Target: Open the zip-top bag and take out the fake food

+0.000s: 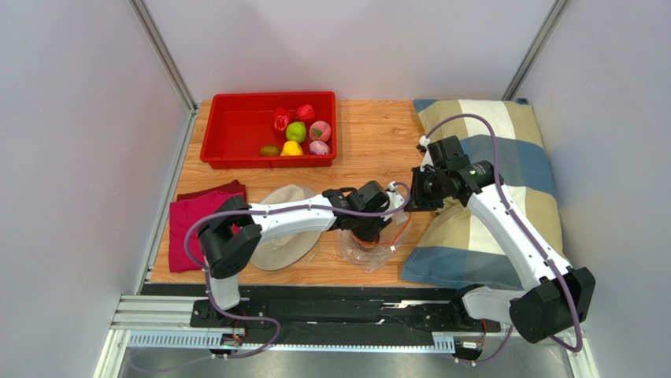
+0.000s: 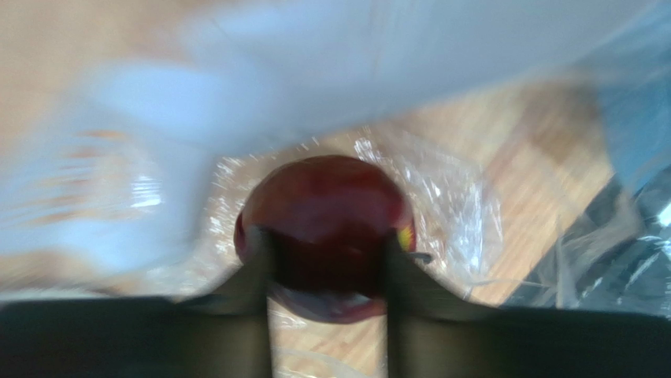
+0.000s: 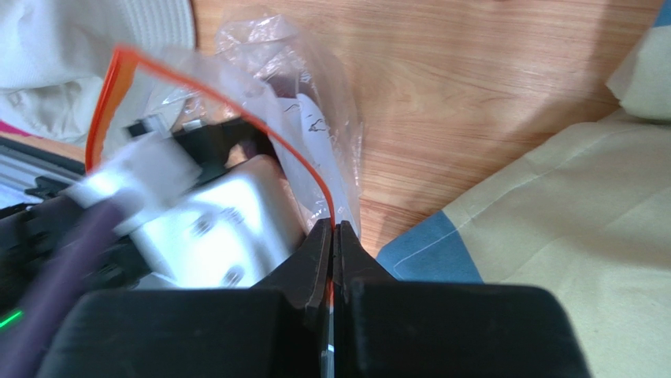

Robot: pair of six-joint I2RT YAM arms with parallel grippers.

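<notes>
Label [image 3: 309,118] on zip-top bag [image 3: 260,43] illegible

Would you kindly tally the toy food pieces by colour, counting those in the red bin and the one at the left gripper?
Red toys: 2
Green toy: 1
Yellow toy: 1
Pink toy: 1
Purple toy: 1
Brownish toy: 1
Dark maroon toy: 1, at the left gripper, inside the zip-top bag
Total: 8

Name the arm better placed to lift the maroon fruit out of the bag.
Left. The left claw is closing on the fruit inside the bag. The right claw is busy pinching the zipper, holding the mouth open.
</notes>
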